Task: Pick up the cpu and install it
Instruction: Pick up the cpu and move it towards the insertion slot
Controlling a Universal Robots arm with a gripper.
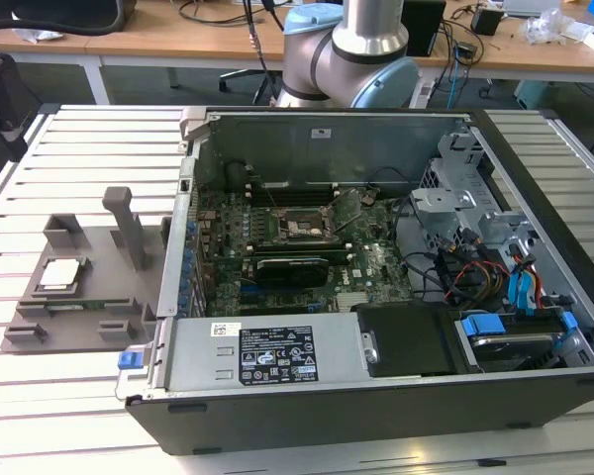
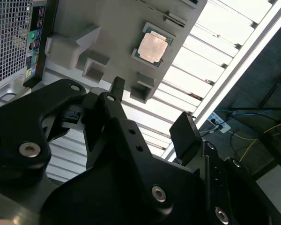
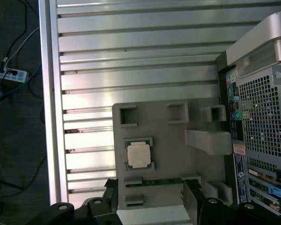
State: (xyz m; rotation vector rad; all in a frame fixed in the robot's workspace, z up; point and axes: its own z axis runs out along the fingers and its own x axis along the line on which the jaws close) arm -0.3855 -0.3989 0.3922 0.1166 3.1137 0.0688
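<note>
The gripper (image 2: 150, 110) hangs with its two black fingers (image 2: 185, 134) spread apart and nothing between them; through the gap the slatted table and the grey holder tray (image 2: 79, 18) show. It is in the air above the tray and touches nothing.

The cpu (image 2: 152, 48) lies flat in a square seat of that tray, silver plate up, apart from the fingers and untouched. In the first wrist view the cpu (image 3: 139, 154) sits just beyond the finger ends, roughly in line with the gap between them.

Low raised blocks stand around the seat on the tray (image 3: 168, 140), and a taller upright post (image 3: 208, 140) rises on the side towards the open computer case (image 3: 257, 117). The space directly above the chip is free.

In the exterior view the tray (image 1: 89, 297) lies on the slatted aluminium table (image 1: 79, 139) at the exterior view's left, just beside the case's side wall, with the cpu (image 1: 61, 274) on its outer half and the post (image 1: 129, 226) between chip and case. Inside the case the motherboard socket (image 1: 299, 226) lies open-topped, with a black card (image 1: 292, 267) close alongside it and cables (image 1: 475, 272) bunched towards the exterior view's right. Beyond the table's edge rail (image 3: 46, 93) the floor holds a power strip (image 3: 9, 73).
</note>
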